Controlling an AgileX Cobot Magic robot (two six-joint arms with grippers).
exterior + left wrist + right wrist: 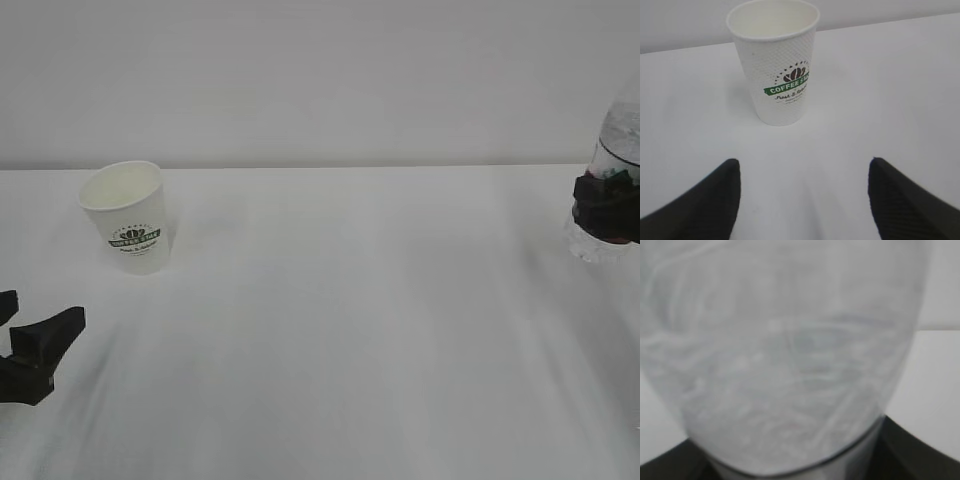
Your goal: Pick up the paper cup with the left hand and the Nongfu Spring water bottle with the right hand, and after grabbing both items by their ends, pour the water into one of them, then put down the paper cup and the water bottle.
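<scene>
The white paper cup (128, 215) with a green logo stands upright on the table at the left, and its inside looks empty. My left gripper (40, 315) hovers low at the near left, apart from it. In the left wrist view the paper cup (777, 75) stands straight ahead of the open left gripper (803, 162), with bare table between the fingers. At the right edge, my right gripper (606, 205) is shut around the lower part of the clear water bottle (615, 140). The bottle (785, 340) fills the right wrist view, blurred, with the right gripper (795, 460) on either side of it.
The white table (350, 330) runs back to a plain pale wall. Its far edge lies just behind the cup and the bottle. Nothing else stands on it in these views.
</scene>
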